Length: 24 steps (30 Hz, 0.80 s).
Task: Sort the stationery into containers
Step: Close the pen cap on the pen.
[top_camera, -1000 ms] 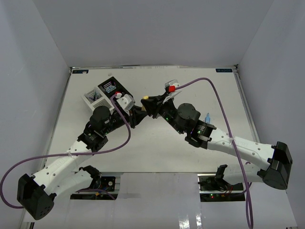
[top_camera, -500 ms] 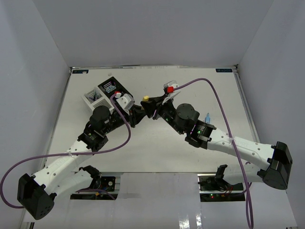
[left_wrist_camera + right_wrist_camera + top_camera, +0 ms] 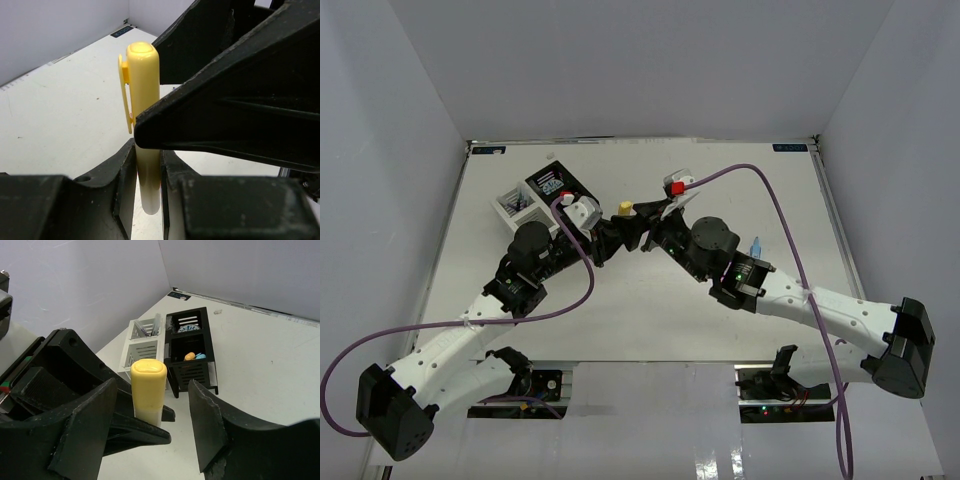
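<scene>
Gripping the yellow highlighter [image 3: 143,75] upright near its lower end, the left gripper [image 3: 148,167] is clamped shut on it. The right gripper [image 3: 152,390] stands open, fingers flanking the cap without touching; the organiser compartments [image 3: 520,205] lie toward 9 o'clock from it.

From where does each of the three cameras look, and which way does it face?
Top view: above and behind the robot, looking down on the table; left arm and right arm show whole, meeting at the yellow highlighter.
Left wrist: on the left arm, facing a far corner; the left fingers pinch the highlighter, the right fingers cross in front.
Right wrist: on the right arm, facing the organiser; the right fingers stand open beside the highlighter.
Shared: all show the highlighter.
</scene>
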Available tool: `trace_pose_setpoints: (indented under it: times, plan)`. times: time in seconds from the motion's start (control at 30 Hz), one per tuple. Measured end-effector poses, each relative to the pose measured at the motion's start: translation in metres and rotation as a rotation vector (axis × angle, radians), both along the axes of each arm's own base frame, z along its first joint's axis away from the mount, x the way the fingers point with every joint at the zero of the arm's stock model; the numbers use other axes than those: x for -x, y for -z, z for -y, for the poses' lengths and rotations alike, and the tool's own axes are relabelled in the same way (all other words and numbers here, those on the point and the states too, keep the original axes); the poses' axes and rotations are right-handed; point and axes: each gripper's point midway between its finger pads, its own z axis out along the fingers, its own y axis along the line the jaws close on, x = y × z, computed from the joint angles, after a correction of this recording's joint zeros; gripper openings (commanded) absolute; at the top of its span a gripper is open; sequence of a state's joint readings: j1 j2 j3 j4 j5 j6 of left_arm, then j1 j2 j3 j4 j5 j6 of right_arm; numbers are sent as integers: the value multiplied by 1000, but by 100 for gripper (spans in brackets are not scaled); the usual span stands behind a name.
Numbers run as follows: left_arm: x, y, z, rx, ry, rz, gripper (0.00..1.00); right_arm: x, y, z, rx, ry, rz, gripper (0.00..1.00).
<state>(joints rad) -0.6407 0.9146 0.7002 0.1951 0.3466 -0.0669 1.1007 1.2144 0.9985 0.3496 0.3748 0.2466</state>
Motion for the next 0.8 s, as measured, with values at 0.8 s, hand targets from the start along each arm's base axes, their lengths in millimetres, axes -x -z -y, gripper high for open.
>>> trace_pose_setpoints:
  times: [0.8]
  plan:
    - [35,6,22,-34,253,-2,0,32,-67,93,25,26,268,100]
